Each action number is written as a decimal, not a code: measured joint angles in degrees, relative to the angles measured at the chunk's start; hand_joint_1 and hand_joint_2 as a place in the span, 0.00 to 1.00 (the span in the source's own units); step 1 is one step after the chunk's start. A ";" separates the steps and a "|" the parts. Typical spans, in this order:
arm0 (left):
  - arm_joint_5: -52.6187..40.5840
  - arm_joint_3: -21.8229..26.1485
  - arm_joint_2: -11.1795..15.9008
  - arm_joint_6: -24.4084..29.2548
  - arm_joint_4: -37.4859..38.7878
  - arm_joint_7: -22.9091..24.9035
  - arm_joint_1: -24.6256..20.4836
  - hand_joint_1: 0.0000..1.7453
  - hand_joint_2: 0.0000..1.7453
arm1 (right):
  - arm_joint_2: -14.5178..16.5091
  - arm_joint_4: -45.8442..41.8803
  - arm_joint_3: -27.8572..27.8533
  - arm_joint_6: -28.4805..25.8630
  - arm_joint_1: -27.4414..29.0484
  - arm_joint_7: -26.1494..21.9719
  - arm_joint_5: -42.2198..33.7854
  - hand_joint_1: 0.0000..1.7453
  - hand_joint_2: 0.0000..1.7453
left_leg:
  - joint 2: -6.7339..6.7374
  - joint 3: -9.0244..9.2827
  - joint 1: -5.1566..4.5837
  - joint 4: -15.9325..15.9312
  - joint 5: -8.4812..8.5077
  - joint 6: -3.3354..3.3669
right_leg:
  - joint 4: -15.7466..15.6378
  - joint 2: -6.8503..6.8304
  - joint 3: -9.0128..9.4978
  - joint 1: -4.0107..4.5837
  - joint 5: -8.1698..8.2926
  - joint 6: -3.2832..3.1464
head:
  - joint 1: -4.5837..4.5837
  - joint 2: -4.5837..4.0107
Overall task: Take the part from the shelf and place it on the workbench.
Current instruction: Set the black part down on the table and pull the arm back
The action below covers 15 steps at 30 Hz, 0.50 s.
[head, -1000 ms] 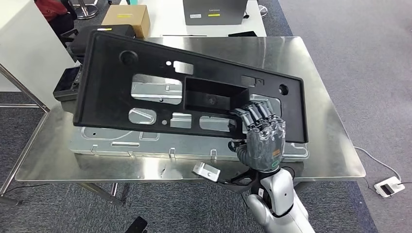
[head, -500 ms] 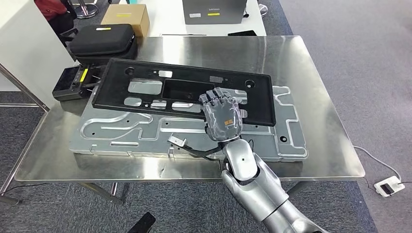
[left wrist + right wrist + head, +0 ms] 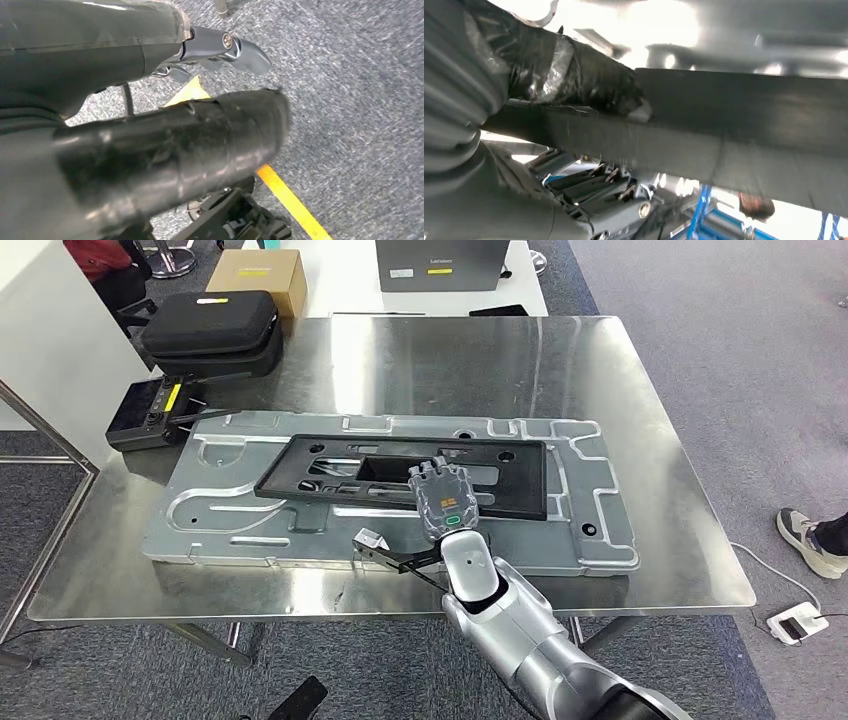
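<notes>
The right hand (image 3: pixel 445 502), reaching forward palm-down over the workbench (image 3: pixel 660 380), is gripping the near edge of the black part (image 3: pixel 310 478), which is lying on the grey metal panel (image 3: pixel 590 505).

I saw the part (image 3: pixel 330 472), a long black plastic panel with cutouts. It lay flat on the workbench (image 3: pixel 650 420), lengthwise across its middle.
</notes>
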 joint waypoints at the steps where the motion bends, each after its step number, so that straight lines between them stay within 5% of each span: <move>1: 0.09 -0.11 -0.01 -0.01 0.00 0.00 0.00 0.00 0.00 | 0.06 0.76 0.00 0.07 -0.03 0.13 -0.05 1.00 1.00 | 0.00 0.10 0.01 -0.16 0.07 0.39 | 0.29 -0.03 -0.11 -0.10 -0.31 0.27 | 0.00 -0.01; 3: 0.21 -0.41 -0.01 -0.01 0.00 0.00 -0.13 0.00 0.00 | 0.11 1.92 0.00 0.08 -0.23 0.23 -0.13 1.00 1.00 | 0.09 0.32 0.09 -0.48 0.18 1.14 | 3.70 -0.09 -1.69 -0.25 -2.45 0.72 | 0.01 -0.01; 5: 0.24 -0.69 -0.01 -0.01 0.00 0.00 -0.22 0.00 0.00 | 0.13 2.72 0.00 0.09 -0.39 0.23 -0.15 1.00 1.00 | 0.21 0.37 -0.03 -0.51 0.08 1.58 | 11.10 -0.14 -5.26 -0.25 -5.87 0.95 | 0.01 0.00; 7: 0.26 -0.86 -0.01 -0.01 0.00 0.04 -0.17 0.00 0.00 | 0.13 3.45 0.00 0.32 -0.36 0.24 -0.16 1.00 1.00 | 0.22 0.44 -0.23 -0.49 0.01 1.74 | 16.26 -0.14 -7.97 -0.20 -7.03 0.87 | 0.01 -0.01; 8: 0.27 -0.91 -0.01 -0.01 0.00 0.09 -0.13 0.00 0.00 | 0.13 3.76 0.00 0.53 -0.36 0.28 -0.19 0.90 1.00 | 0.17 0.53 -0.33 -0.49 -0.01 1.76 | 15.70 -0.14 -7.82 -0.15 -5.97 0.66 | 0.01 -0.01; 11: 0.32 -1.08 -0.08 0.00 0.00 0.25 -0.13 0.00 0.00 | 0.13 4.46 0.00 1.01 -0.51 0.41 -0.47 0.16 1.00 | -0.03 0.88 -0.68 -0.46 -0.14 1.71 | 4.73 -0.18 -2.61 0.32 -0.45 -0.58 | -0.01 -0.01; 12: 0.35 -1.12 -0.13 0.02 0.00 0.28 -0.13 0.00 0.00 | 0.13 4.71 0.00 0.97 -0.54 0.46 -0.61 0.00 0.75 | -0.05 0.88 -0.76 -0.45 -0.18 1.59 | 1.83 -0.21 -1.25 0.55 0.39 -0.89 | -0.02 -0.01; 15: 0.44 -1.16 -0.22 0.09 0.00 0.33 -0.05 0.00 0.00 | 0.03 5.61 0.00 0.58 -0.43 0.78 -0.90 0.00 0.00 | 0.02 0.85 -0.67 -0.64 -0.09 0.87 | -0.27 -0.14 -0.45 0.96 0.54 -1.15 | 0.00 0.00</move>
